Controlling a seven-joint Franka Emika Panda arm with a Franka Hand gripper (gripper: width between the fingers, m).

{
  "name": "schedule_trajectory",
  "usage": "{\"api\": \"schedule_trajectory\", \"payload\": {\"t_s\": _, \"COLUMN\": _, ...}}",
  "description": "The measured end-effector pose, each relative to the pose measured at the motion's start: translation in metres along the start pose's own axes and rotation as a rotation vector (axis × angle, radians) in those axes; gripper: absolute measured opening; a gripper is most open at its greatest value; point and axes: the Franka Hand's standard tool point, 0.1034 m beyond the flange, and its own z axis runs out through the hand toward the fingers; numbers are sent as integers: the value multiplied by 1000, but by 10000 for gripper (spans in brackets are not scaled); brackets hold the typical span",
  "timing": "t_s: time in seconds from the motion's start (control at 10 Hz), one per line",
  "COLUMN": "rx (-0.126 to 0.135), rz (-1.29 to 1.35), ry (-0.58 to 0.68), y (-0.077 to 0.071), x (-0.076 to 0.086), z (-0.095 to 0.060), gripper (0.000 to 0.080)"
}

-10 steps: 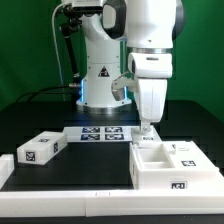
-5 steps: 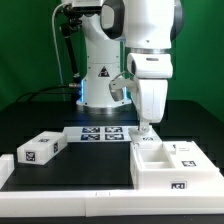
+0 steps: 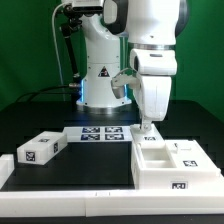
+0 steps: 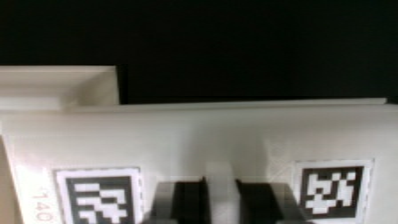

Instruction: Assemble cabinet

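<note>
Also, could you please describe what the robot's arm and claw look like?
The arm is glossy white with rounded links and dark joint bands; black cables run behind it. Its base bears a triangular sticker. The claw has two dark fingers.

We see a white cabinet (image 3: 155,178) and a white block (image 3: 40,151), both with black-and-white square tags; the table (image 3: 95,162) is black.

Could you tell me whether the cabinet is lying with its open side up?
Yes, open side up: the exterior view shows the cabinet with its hollow inside facing upward.
</note>
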Motion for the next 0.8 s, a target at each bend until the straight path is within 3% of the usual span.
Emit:
{"api": "schedule_trajectory", "payload": {"t_s": 0.4, "rx": 12, "rz": 2, "ry": 3, "y": -2, "x": -1, "z": 7, "gripper": 68}}
{"api": "schedule_trajectory", "payload": {"t_s": 0.8, "rx": 0, "rz": -7, "ry": 11, "y": 12, "x": -2, "z": 6, "gripper": 68}}
